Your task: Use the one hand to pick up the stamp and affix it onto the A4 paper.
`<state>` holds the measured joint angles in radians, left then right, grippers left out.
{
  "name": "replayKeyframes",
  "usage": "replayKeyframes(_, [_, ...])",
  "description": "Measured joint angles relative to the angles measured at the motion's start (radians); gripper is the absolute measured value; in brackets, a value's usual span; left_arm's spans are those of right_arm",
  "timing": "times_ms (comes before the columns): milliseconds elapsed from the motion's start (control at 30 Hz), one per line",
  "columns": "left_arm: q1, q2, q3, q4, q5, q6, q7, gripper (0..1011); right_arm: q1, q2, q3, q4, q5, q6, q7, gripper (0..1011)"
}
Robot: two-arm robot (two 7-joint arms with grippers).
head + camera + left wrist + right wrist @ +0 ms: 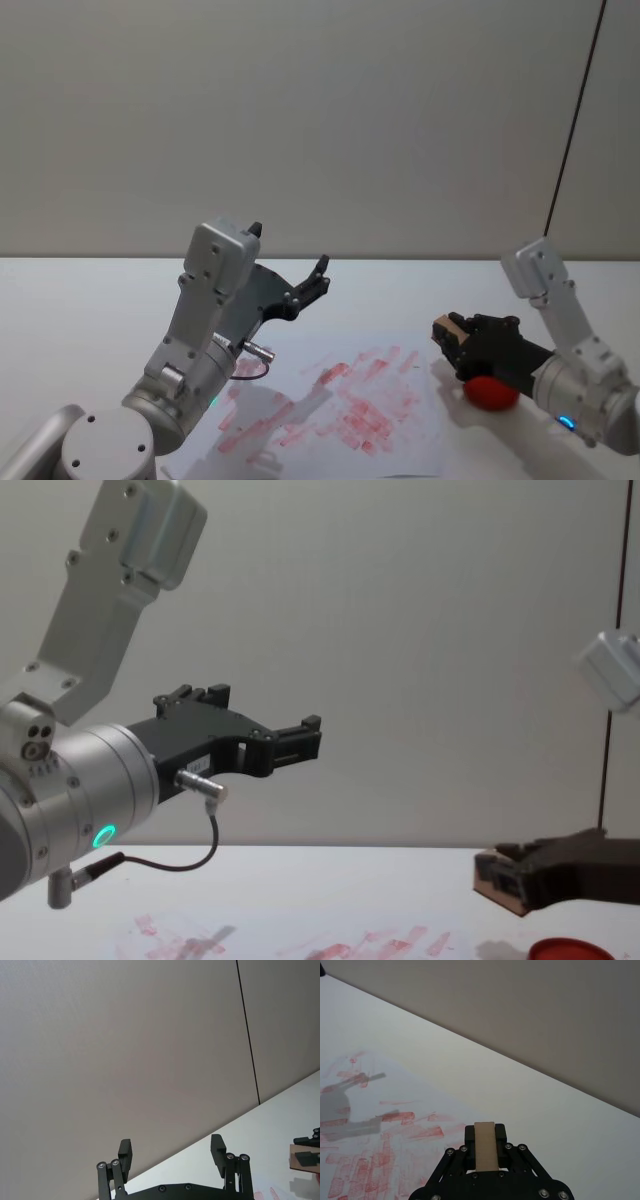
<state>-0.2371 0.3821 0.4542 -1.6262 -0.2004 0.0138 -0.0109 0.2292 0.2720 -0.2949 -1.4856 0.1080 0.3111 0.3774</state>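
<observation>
Head view shows my right gripper (452, 330) holding the stamp (456, 327) tight between its two fingers, up in the air just past the right edge of the A4 paper (350, 400). The paper lies flat on the white table (80, 300) and already has lots of red marks on it. A round red thing (490, 392), maybe an ink pad, sits on the table right under my right arm. My left gripper (310, 285) is lifted high over the left side of the paper, with its fingers apart and nothing in them. I think the next step is to set the stamp down and let go of it. It could go wrong if I come down too early and hit the bare table. If the stamp is tilted, it could tip over. My arm could also bump the red thing below.
</observation>
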Motion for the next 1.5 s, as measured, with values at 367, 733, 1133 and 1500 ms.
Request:
replayKeyframes(367, [0.0, 0.0, 0.0, 0.0, 0.0, 0.0, 0.0, 1002, -0.008, 0.024, 0.015, 0.019, -0.005, 0.021, 0.003, 216])
replayKeyframes(733, [0.0, 0.0, 0.0, 0.0, 0.0, 0.0, 0.0, 1002, -0.017, 0.037, 0.017, 0.031, -0.016, 0.033, 0.016, 216])
replayKeyframes(1133, [0.0, 0.0, 0.0, 0.0, 0.0, 0.0, 0.0, 1002, -0.024, 0.044, 0.018, 0.035, -0.02, 0.042, 0.021, 372])
replayKeyframes(1500, [0.0, 0.0, 0.0, 0.0, 0.0, 0.0, 0.0, 1002, -0.031, 0.05, 0.023, 0.013, -0.004, 0.038, 0.007, 736])
